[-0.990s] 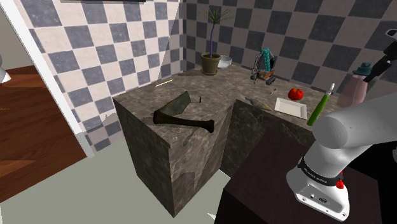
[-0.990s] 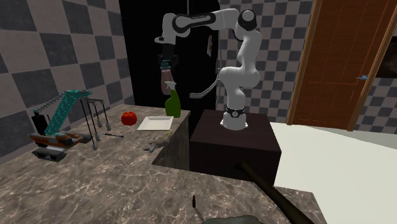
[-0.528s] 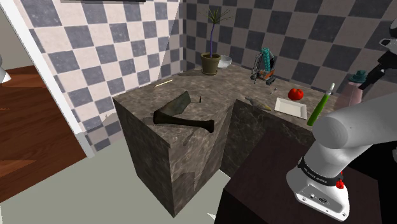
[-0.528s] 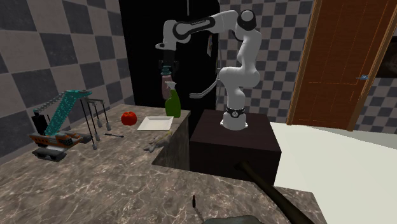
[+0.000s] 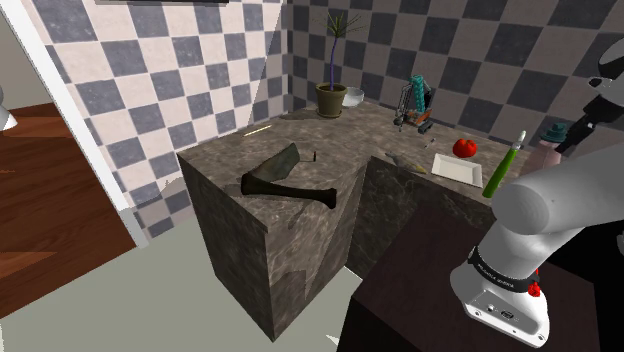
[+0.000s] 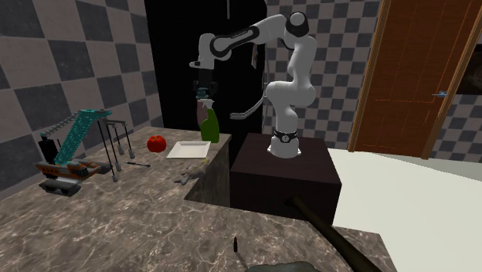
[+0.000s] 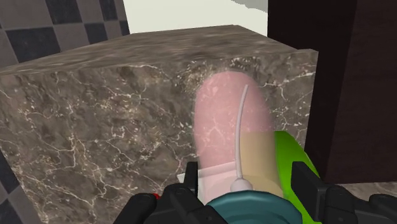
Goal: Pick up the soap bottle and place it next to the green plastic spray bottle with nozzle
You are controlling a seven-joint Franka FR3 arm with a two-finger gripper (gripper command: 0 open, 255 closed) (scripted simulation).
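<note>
Marble counter (image 5: pixel 300 130): plate (image 5: pixel 457 168), tomato (image 5: pixel 464 147), potted plant (image 5: pixel 332 99), green spray bottle (image 6: pixel 209 126).

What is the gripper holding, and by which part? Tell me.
The pink soap bottle, clasped by the gripper at its top end, just below the teal pump cap.

The counter (image 7: pixel 95 127) reads as dark brown marble-type stone, white veins all over, pretty matt. The soap bottle (image 7: pixel 219 121) is smooth see-through pink, clear enough that the dip tube (image 7: pixel 239 130) inside shows, and its teal cap (image 7: pixel 251 207) looks like plastic. The spray bottle (image 7: pixel 291 153) is bright green with a smooth plastic look. The arm (image 6: pixel 297 77) has a smooth white shell with a soft sheen, and its stand (image 6: pixel 286 174) is flat dark matt. The door (image 6: pixel 409 77) and floor (image 5: pixel 50 190) both show reddish wood grain, and the walls (image 5: pixel 170 70) are checkered tile.
</note>
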